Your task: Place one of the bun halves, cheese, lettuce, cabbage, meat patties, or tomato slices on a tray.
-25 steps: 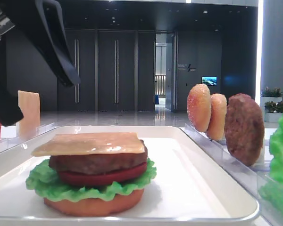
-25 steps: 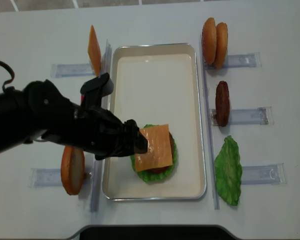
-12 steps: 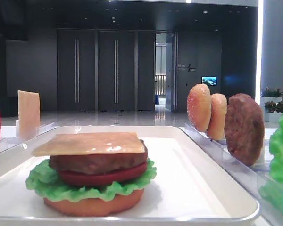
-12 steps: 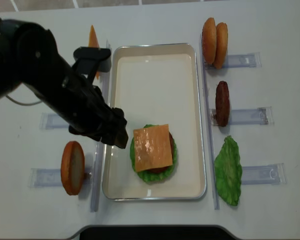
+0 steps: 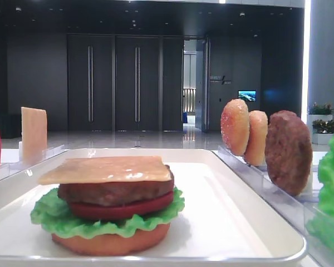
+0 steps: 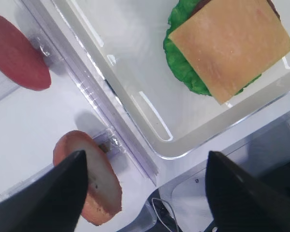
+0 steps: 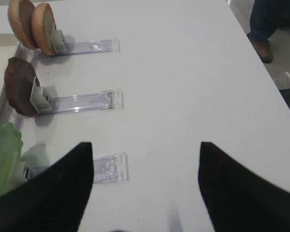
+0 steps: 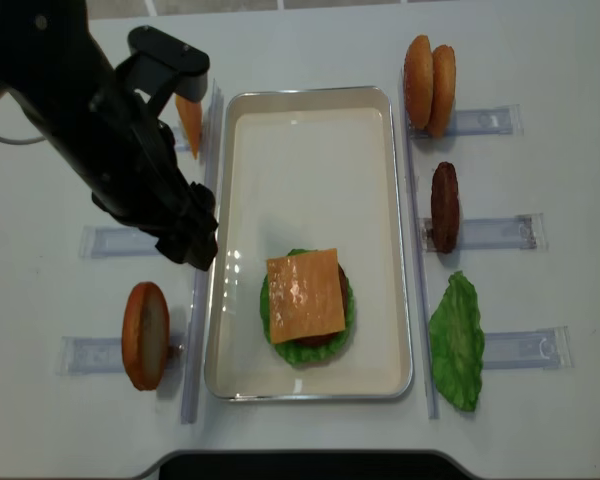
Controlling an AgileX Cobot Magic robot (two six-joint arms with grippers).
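The left gripper point(image 8: 195, 245) hangs empty, jaws spread wide, just left of the tray point(image 8: 310, 100), arm slanting toward the far-left. The cheese point(image 8: 305, 295) tops the stack on that tray.

Left arm: your black arm reaches in from far left
Left gripper point(image 8: 195, 245): jaws spread wide, empty
Right gripper point(image 7: 145, 186): fingers parted, nothing between
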